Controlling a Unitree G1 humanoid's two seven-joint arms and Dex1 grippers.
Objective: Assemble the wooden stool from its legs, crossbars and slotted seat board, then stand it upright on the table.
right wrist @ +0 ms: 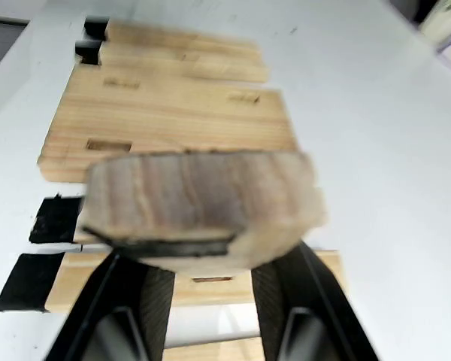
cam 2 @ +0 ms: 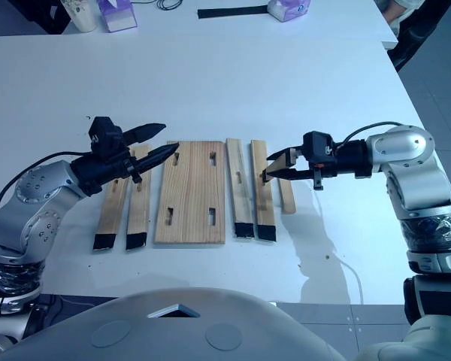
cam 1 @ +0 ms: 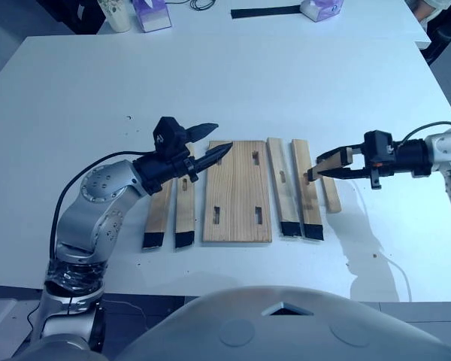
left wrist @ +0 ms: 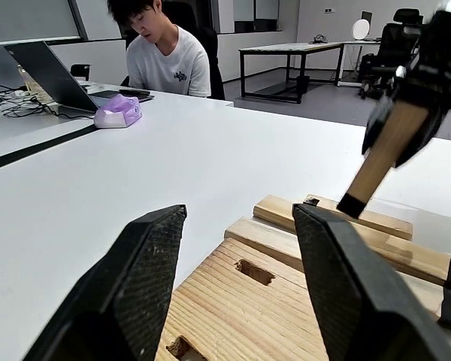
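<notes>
On a white table (cam 1: 286, 83), flat and square in front of the robot: a seat board (cam 1: 237, 197) with four slots cut through it. Just beside its left edge, the left pair of legs (cam 1: 185, 214), side by side, black-tipped ends toward the robot. Just beside its right edge, the right pair of legs (cam 1: 307, 199), laid the same way. Farther right again, next to that pair, a shorter second crossbar (cam 1: 331, 194), flat on the table. Above the far left corner of the board and the far ends of the left pair, the left gripper (cam 1: 224, 137), jaws wide apart, hovering clear of the wood. In the left wrist view, two dark fingers (left wrist: 146, 286) spread either side of the board's slotted end. Over the right pair of legs, the right gripper (cam 1: 316, 173), jaws clamped on a crossbar (cam 1: 335, 159), tilted down toward the far half of those legs. Not touching them but above them: how far above, impossible to tell. In the right wrist view, the held piece's blunt end out ahead of the fingers, with the board and both pairs of legs on the table beyond it. At the table's far edge, well apart from the wooden parts: purple tissue boxes (cam 1: 152, 13) and a black strip (cam 1: 264, 11).
</notes>
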